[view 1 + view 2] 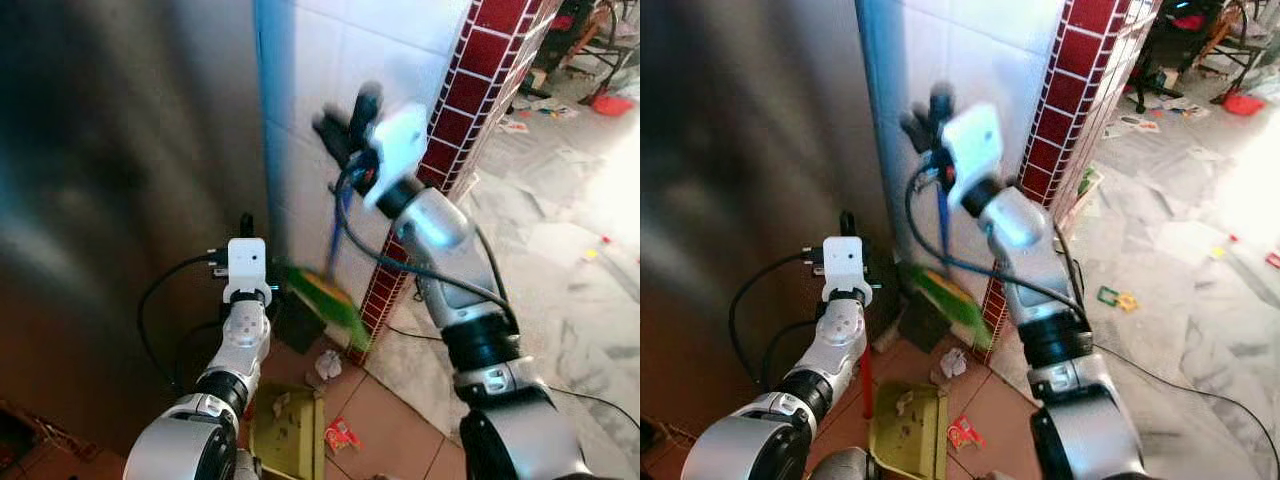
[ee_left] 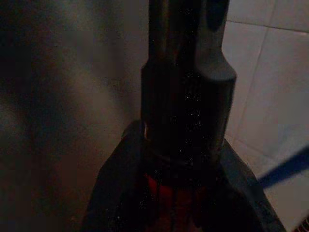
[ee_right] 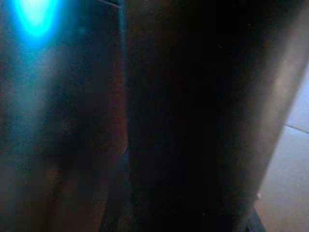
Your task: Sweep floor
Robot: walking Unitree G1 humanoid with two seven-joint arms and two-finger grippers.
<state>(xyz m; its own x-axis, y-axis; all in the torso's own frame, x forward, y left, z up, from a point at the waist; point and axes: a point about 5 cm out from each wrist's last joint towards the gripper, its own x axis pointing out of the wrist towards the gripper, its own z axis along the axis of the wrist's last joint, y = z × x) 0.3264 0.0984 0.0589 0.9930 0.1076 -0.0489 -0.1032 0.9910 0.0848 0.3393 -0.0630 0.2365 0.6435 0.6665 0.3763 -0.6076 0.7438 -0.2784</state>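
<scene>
As right tool (image 1: 930, 115) lifts broom (image 1: 943, 290) — dustpan (image 1: 908, 432) below.

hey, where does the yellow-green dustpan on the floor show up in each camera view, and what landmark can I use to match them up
Left eye view: dustpan at the bottom edge, on the brown floor tiles between the two arms.
Right eye view: dustpan at the bottom, left of centre.
Left wrist view: too dark to pick it out.
Right wrist view: too dark to pick it out.
Shared landmark: the red-tiled wall corner, up and to the right of the dustpan in both eye views.

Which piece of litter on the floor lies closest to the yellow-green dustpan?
The red wrapper: it lies right beside the dustpan, while the white crumpled paper sits farther, near the broom head.
</scene>
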